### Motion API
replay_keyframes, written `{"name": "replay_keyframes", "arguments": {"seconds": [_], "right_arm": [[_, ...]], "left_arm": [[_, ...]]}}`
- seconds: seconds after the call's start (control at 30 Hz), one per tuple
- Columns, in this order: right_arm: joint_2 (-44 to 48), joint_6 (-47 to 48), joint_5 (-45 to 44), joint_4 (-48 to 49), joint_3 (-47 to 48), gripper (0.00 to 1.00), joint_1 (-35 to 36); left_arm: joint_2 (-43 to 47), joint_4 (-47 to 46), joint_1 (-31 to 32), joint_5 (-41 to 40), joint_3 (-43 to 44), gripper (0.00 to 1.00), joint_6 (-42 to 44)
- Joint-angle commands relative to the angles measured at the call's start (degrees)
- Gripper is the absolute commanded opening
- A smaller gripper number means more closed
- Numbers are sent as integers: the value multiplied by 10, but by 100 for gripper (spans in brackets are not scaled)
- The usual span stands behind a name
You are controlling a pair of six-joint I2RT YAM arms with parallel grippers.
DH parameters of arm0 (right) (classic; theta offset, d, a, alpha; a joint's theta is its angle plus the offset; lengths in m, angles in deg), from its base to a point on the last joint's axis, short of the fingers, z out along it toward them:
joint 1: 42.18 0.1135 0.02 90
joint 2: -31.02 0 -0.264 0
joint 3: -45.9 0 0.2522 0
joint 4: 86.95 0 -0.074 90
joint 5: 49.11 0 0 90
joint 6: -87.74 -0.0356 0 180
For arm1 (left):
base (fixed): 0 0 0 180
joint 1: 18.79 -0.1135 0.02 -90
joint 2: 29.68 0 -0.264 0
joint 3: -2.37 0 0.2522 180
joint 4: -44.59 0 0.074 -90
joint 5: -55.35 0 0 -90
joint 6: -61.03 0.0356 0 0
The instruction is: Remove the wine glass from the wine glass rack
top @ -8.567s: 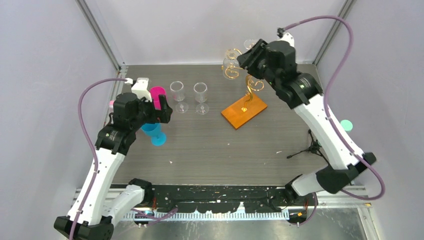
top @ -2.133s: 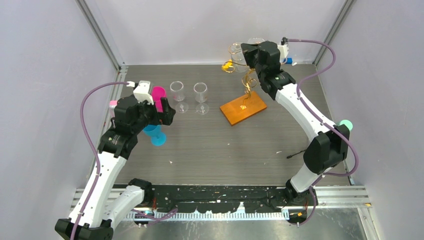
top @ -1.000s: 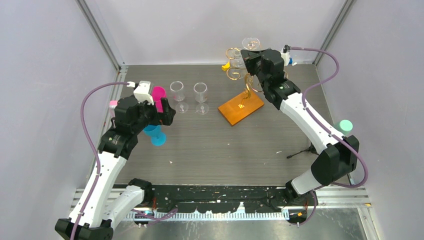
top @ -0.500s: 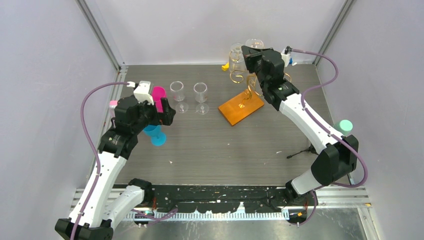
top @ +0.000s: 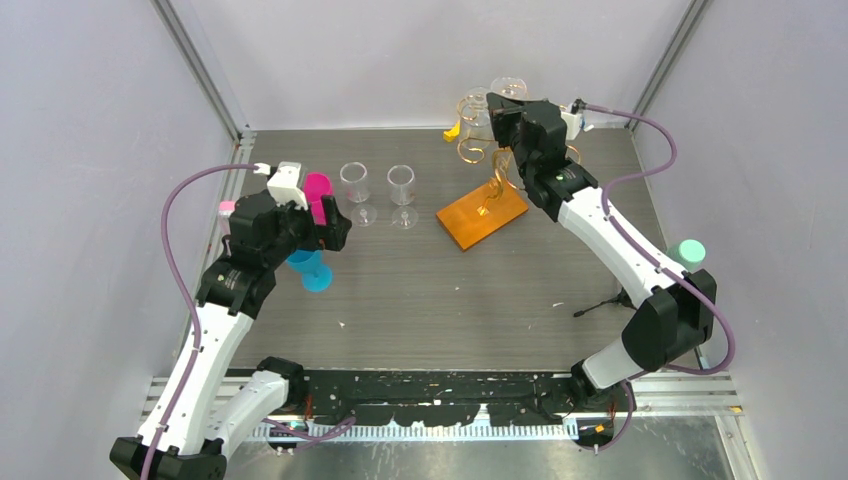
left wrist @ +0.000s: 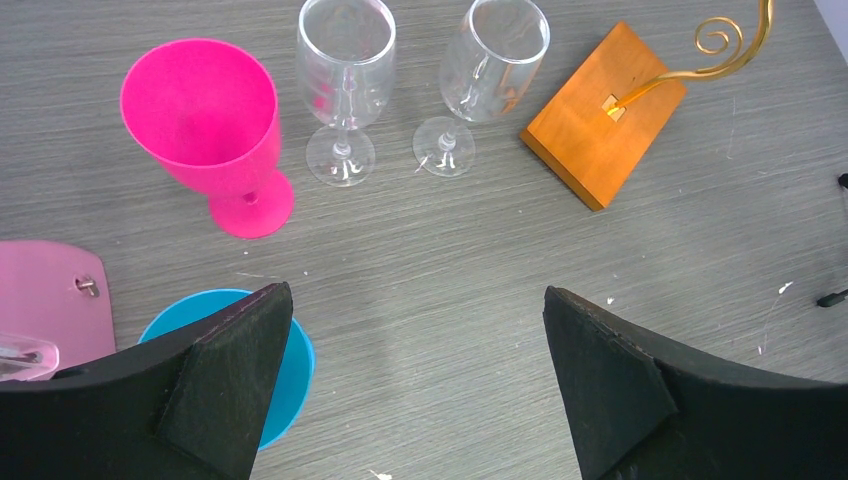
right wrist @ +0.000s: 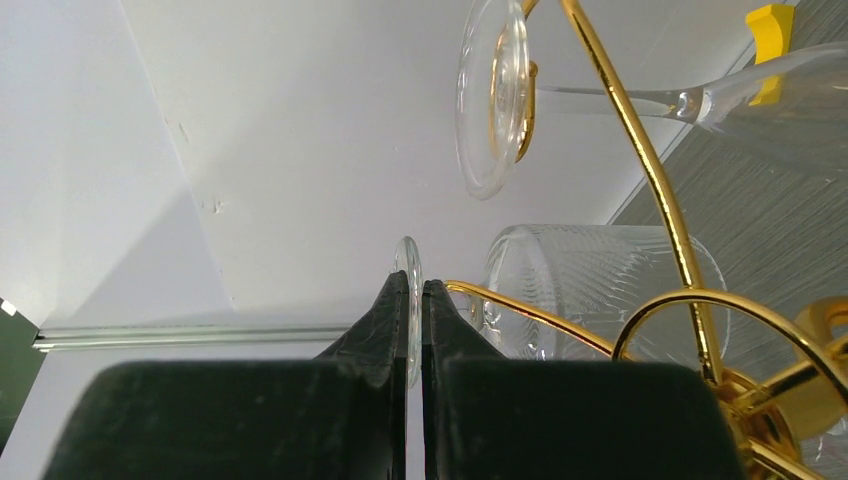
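Right claw (right wrist: 413, 300) is pressed almost together, pinching the thin foot of a wine glass (right wrist: 600, 280). The glass hangs on the wine glass rack (right wrist: 640, 150), bowl just right of the claw tips. The foot is prob. gripped because it must slide out of the wire arm. A second glass (right wrist: 492, 95) hangs above the claw. Left claw (left wrist: 415, 330) is spread wide over the table (left wrist: 480, 260), holding nothing.

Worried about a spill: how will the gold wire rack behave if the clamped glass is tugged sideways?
The wine glass rack looks top-heavy, tall thin wire on a flat orange base, so it may tip or slide. Its scroll arms probably flex slightly. The right gripper pinches the wine glass by its thin foot, likely slippery.
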Motion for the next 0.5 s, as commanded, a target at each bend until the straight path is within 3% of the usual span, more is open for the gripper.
{"name": "replay_keyframes", "arguments": {"seconds": [0.0, 0.47], "right_arm": [[48, -16, -44, 44, 22, 0, -2], [11, -13, -24, 26, 57, 0, -2]], "left_arm": [[1, -29, 2, 6, -2, 100, -3], [-4, -60, 2, 53, 0, 100, -51]]}}
